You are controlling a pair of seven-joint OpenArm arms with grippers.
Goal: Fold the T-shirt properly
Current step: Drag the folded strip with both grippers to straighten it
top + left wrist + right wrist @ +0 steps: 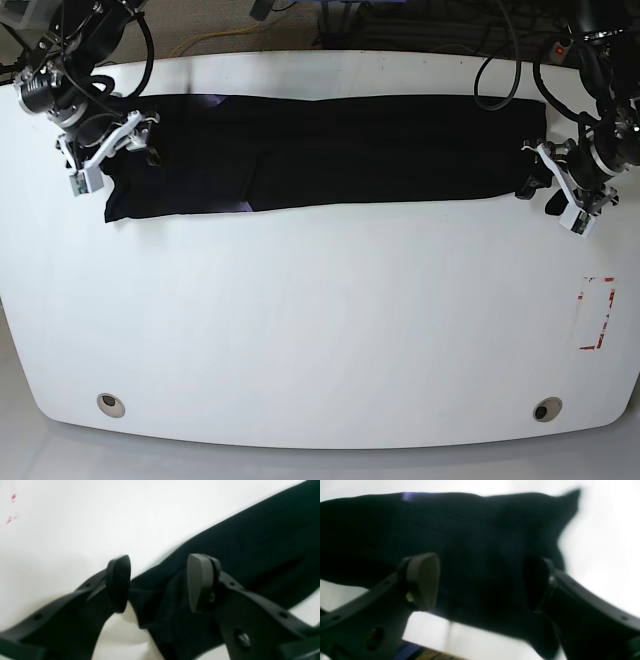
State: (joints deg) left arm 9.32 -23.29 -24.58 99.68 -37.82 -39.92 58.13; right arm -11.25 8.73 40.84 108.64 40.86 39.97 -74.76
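The T-shirt lies as a long black band across the far half of the white table, plain black side up, with a sliver of purple showing at its lower edge. My left gripper is at the band's right end. Its fingers stand apart in the left wrist view, where my left gripper is open over a bunched corner of the T-shirt. My right gripper is at the band's left end. In the right wrist view my right gripper is open, wide, with the T-shirt spread beyond it.
A red tape rectangle marks the table near its right edge. Two round holes sit near the front edge. Cables hang behind the table's far edge.
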